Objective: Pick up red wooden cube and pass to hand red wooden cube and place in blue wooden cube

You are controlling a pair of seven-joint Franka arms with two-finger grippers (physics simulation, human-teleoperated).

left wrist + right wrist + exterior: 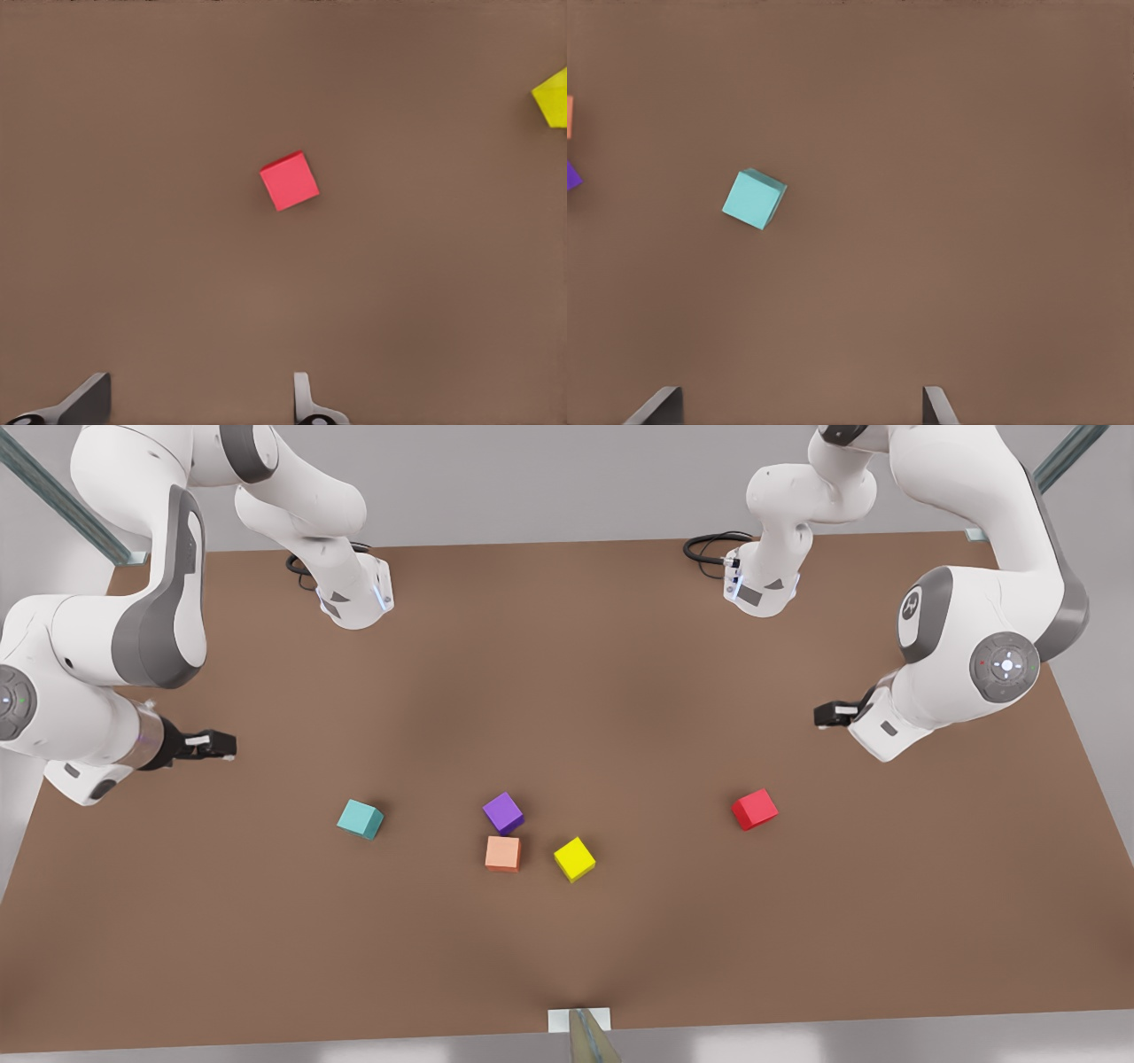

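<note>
The red wooden cube (755,810) lies on the brown table toward the front view's right, seen from above in the left wrist view (289,181). My left gripper (833,715) (197,409) hovers above and behind it, open and holding nothing. The blue wooden cube (360,818), teal in colour, rests toward the front view's left and appears in the right wrist view (754,198). Over the table near it hangs my right gripper (217,744) (799,411), open and holding nothing too.
Between the two task cubes sit a purple cube (503,813), a salmon-orange cube (502,854) and a yellow cube (574,859). Both arm bases (354,598) (762,589) stand at the table's far edge. A small bracket (580,1020) marks the near edge.
</note>
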